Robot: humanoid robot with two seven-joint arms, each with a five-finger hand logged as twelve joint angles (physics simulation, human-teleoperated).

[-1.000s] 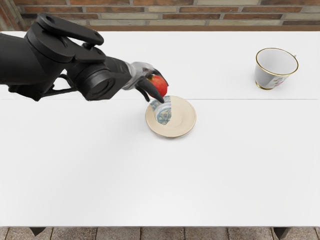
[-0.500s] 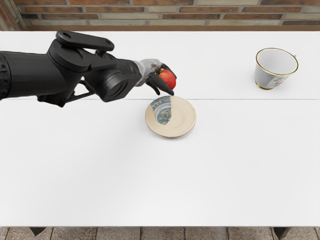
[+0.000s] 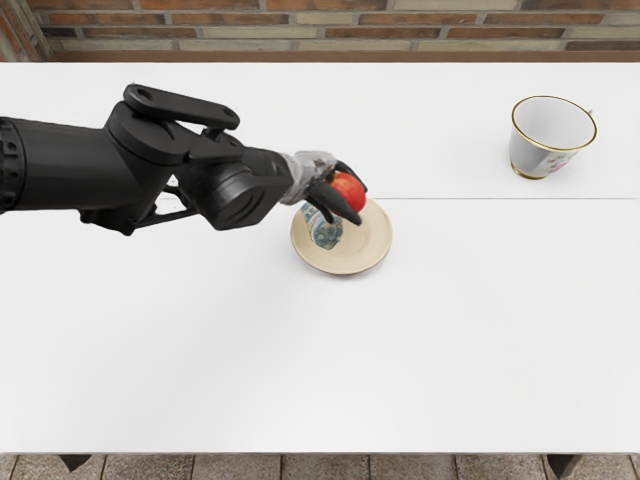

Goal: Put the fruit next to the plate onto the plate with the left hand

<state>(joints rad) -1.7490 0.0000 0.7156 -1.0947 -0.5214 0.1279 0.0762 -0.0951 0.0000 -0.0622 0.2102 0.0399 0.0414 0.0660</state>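
Note:
A red apple [image 3: 349,189] is held in my left hand [image 3: 335,193], whose dark fingers curl around it. The hand and fruit hover over the upper left part of a tan plate [image 3: 358,240] with a blue-patterned patch on its left part, partly hidden by the fingers. I cannot tell whether the apple touches the plate. My black left arm [image 3: 150,170] reaches in from the left edge.
A white cup with a gold rim [image 3: 549,136] stands upright at the back right of the white table [image 3: 320,340]. A brick wall runs behind the far table edge.
My left hand carried the apple rightward and then down, from beside the plate's left rim to over the plate. The arm has extended further into the picture.

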